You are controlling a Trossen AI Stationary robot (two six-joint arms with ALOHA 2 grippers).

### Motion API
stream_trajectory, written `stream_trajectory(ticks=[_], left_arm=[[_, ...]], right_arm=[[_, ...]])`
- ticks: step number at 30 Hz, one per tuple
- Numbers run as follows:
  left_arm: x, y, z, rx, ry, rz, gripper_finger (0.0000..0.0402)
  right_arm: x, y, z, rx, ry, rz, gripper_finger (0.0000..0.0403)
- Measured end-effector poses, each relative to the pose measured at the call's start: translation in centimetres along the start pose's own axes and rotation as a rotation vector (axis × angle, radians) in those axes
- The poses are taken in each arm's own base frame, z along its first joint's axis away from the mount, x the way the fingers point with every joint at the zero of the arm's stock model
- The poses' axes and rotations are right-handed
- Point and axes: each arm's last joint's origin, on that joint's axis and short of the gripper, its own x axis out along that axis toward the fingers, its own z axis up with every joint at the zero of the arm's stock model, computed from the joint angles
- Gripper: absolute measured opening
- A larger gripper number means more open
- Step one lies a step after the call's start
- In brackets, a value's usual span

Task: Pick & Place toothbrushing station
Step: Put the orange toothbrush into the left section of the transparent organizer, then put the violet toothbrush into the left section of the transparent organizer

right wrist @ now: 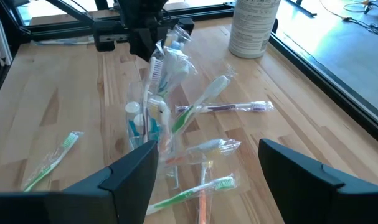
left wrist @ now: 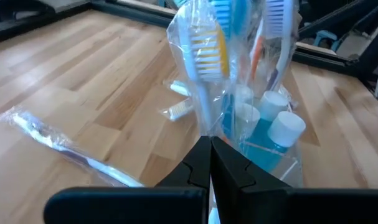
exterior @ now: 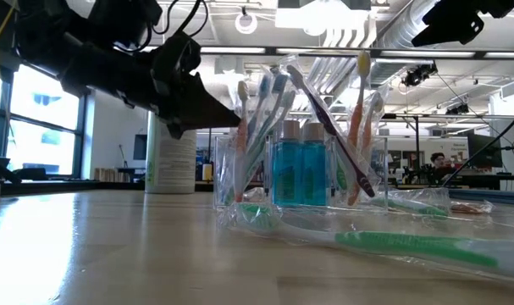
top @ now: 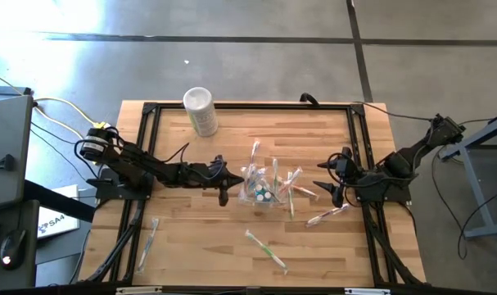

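Item: clear cup (top: 260, 195), mid-table, holding wrapped toothbrushes (exterior: 265, 110) upright and teal bottles (exterior: 301, 165)

Loose stock: wrapped brushes flat on the table (top: 199, 238) around the cup; a green-handled brush (top: 266, 248) lies nearer the front edge than the cup

Left gripper (top: 224, 190): arm low and stretched level toward the cup, tip just beside its left wall, fingers pressed together on a wrapped toothbrush standing in the cup

Right gripper (top: 336, 178): on the cup's right, well apart, fingers spread wide, empty, wrist tilted down

White cylinder (top: 201, 111): behind the cup, near the frame (top: 248, 107)

Handling note: likely step is collecting a loose brush; approach from above, pinch the handle, drop it in upright, avoid nudging the light cup
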Motion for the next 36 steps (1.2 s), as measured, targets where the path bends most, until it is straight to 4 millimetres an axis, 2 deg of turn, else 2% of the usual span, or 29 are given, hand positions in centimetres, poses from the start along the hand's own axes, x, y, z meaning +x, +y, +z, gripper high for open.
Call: stream_trajectory(ticks=[4,11,17,21,30,36], left_arm=[[0.0,0.0,0.0,0.005,0.004,-0.004,0.0000],[0.0,-0.2,0.4,0.152,-0.037,-0.043,0.0000],[0.0,-0.3,0.6,0.142,-0.052,-0.046,0.0005],[0.0,-0.3,0.5,0.140,-0.048,-0.044,0.0033],[-0.1,-0.6,0.5,0.168,-0.053,-0.045,0.0126],[-0.8,-1.0,1.4,0.168,-0.059,-0.092,0.0149]], right_arm=[[0.0,0.0,0.0,0.000,0.000,0.000,0.0270],[0.0,0.0,0.0,0.000,0.000,0.000,0.0270],[0.0,0.0,0.0,0.000,0.000,0.000,0.0270],[0.0,0.0,0.0,0.000,0.000,0.000,0.0270],[0.0,0.0,0.0,0.000,0.000,0.000,0.0270],[0.0,0.0,0.0,0.000,0.000,0.000,0.0270]])
